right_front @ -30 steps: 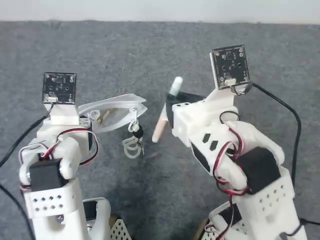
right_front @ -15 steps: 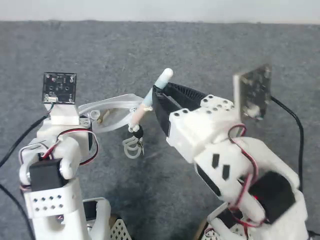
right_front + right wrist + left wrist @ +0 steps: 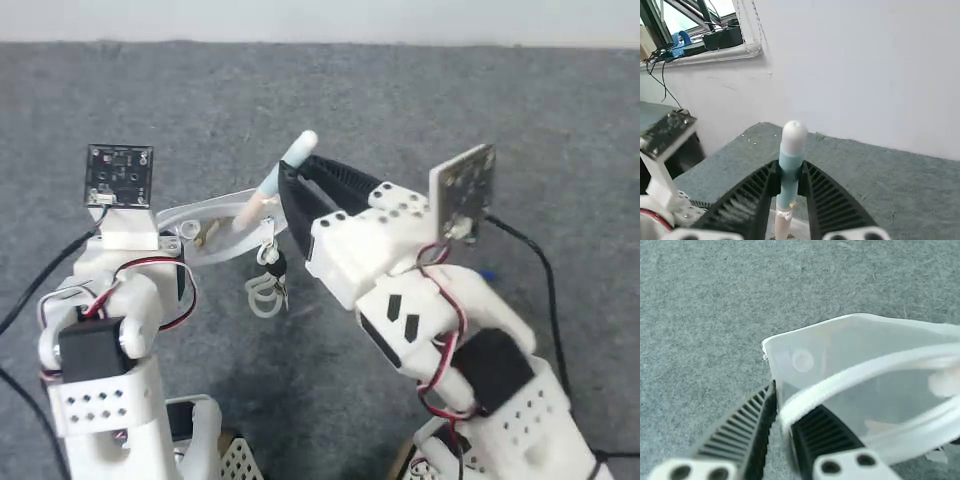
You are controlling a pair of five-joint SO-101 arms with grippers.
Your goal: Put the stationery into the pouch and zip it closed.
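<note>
Noting right pincer (image 3: 287, 183) clamped mid-barrel on the pen (image 3: 268, 190): light, stiff, slick. Its tip sits at the three-o'clock mouth of the pouch (image 3: 212, 226). Left pincer (image 3: 777, 407) pinches the floppy rim at nine o'clock, probably the best hold.

high view looks down on table (image 3: 450, 90); left wrist close, shares pouch (image 3: 855, 350)

R hand (image 3: 286, 182) holds pen (image 3: 264, 190), tip at pouch (image 3: 214, 241).
</note>
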